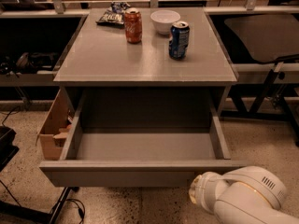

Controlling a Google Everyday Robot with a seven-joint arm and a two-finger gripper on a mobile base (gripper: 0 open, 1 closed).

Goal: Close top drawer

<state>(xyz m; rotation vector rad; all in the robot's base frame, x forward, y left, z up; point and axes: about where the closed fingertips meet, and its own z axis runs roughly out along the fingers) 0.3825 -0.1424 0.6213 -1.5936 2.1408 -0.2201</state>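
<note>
The top drawer [121, 174] is a wide matte-grey shallow box. It stands pulled far out of the grey cabinet [140, 62], and its inside is empty. Its plain flat front faces me at the bottom of the view. A white rounded arm segment [243, 197] sits at the bottom right, just below and in front of the drawer front's right end. My gripper is in view; its closed fingertips are at this arm segment's left end. The lower drawer fronts are hidden beneath the open drawer.
On the cabinet top stand a red can [133, 25], a blue can [179, 40], a white bowl [165, 21] and a snack bag [111, 14]. A cardboard box [51, 132] sits against the cabinet's left side. A black stand [266, 92] is at the right. Cables [70, 206] lie at the lower left.
</note>
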